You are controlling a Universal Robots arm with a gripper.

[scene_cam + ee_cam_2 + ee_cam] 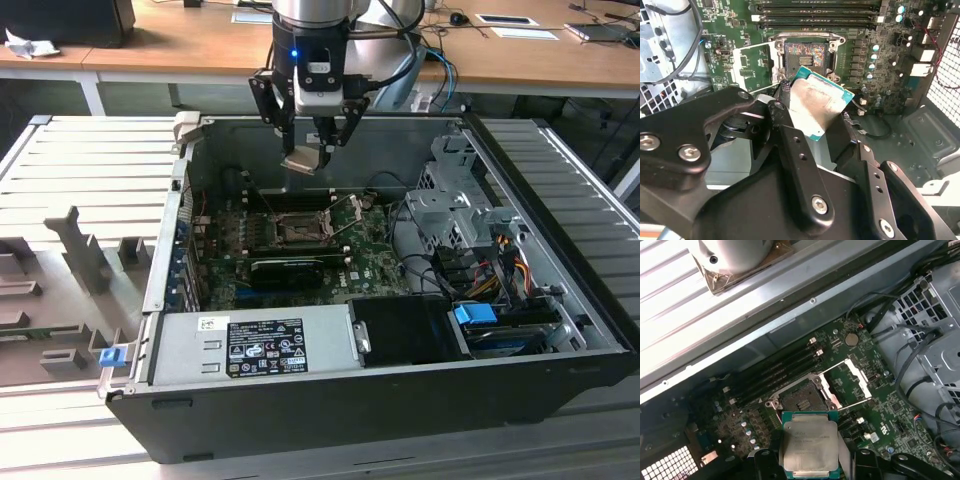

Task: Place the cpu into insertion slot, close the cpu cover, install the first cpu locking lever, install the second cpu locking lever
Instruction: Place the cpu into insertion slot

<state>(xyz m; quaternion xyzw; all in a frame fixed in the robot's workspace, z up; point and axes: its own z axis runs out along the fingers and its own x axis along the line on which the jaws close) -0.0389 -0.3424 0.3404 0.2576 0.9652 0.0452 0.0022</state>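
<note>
My gripper (312, 152) hangs above the open computer case, shut on the cpu (303, 160), a small square chip held tilted over the green motherboard (365, 268). In both wrist views the cpu (817, 105) (810, 445) shows its silvery face between the black fingers (790, 145) (762, 460). The insertion slot (290, 228) (805, 57) (797, 400) lies below the chip, bare, its dark pin field exposed. The cpu cover (752, 67) (850, 382) stands swung open beside the slot. Thin wire levers (345, 215) are raised next to it.
Long black memory slots (815, 15) run beside the socket, and a black graphics card (290, 268) lies on its other side. A grey power supply (255, 345) spans the case front. A metal drive cage (455, 200) and cables fill the exterior view's right. Case walls surround the board.
</note>
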